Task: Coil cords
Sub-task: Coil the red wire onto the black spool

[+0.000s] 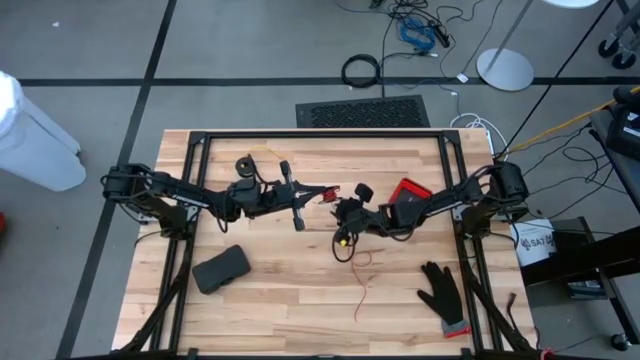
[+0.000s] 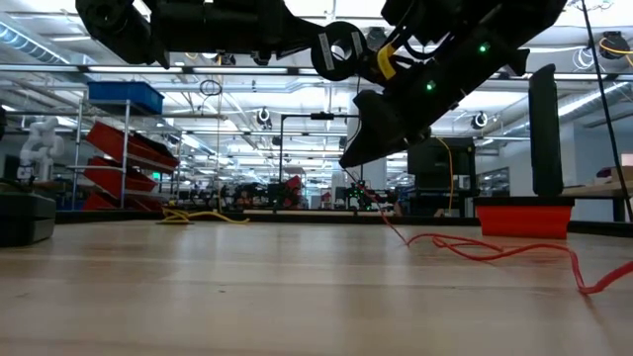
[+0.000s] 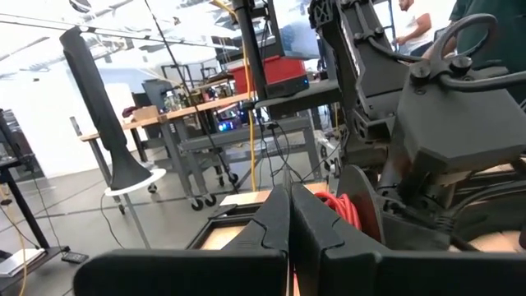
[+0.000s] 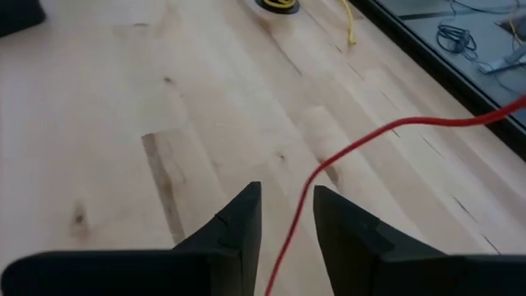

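Judging the red cord light, limp and slippery, I would pinch it mid-tabletop, where the right gripper straddles it part-open; left gripper closed.

Light wooden plank tabletop in a black frame, bearing: a red cord trailing loose, a black glove, a dark flat pouch, a red box, and a small black spool with yellow-tan cord.
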Controlling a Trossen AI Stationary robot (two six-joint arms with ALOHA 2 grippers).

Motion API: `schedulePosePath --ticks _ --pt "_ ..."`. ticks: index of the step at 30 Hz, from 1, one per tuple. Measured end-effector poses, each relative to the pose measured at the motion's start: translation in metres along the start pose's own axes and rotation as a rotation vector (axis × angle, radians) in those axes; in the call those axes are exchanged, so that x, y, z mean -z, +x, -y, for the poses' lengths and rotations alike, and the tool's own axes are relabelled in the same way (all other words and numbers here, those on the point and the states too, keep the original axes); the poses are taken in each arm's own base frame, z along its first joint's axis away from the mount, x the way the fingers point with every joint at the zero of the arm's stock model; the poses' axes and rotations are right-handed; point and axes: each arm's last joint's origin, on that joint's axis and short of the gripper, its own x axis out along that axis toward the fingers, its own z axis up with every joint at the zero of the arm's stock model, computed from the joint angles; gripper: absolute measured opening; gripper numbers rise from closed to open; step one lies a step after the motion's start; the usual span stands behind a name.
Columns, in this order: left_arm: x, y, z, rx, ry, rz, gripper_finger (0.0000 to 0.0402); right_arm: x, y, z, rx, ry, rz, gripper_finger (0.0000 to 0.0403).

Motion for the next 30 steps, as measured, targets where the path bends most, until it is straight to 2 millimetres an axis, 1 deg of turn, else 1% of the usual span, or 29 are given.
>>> schedulePosePath --ticks 7,10,18,21,24,25,30 --pt "0.000 0.000 0.000 0.001 -0.001 0.001 0.0000 -0.002 0.004 0.008 0.047 0.016 0.003 0.0096" --pt "0.000 0.000 0.000 0.001 -0.001 0.001 0.0000 -0.003 0.005 0.010 0.072 0.007 0.016 0.0091" --pt "-0.002 0.000 0.000 -0.006 -0.005 0.019 0.0000 -0.009 0.007 0.011 0.073 0.034 0.069 0.0085" --pt "-0.002 0.000 0.000 -0.005 -0.005 0.019 0.0000 -0.009 0.007 0.012 0.091 0.041 0.069 0.0062" --pt "-0.002 0.000 0.000 -0.005 -0.005 0.019 0.0000 -0.009 0.006 0.009 0.095 0.028 0.076 0.0018" --pt "-0.002 0.000 0.000 -0.006 -0.005 0.019 0.0000 -0.009 0.005 0.008 0.095 0.029 0.081 0.0009" --pt "-0.003 0.000 -0.002 -0.021 -0.006 0.029 0.0000 -0.014 0.002 0.003 0.085 0.089 0.146 0.0002"
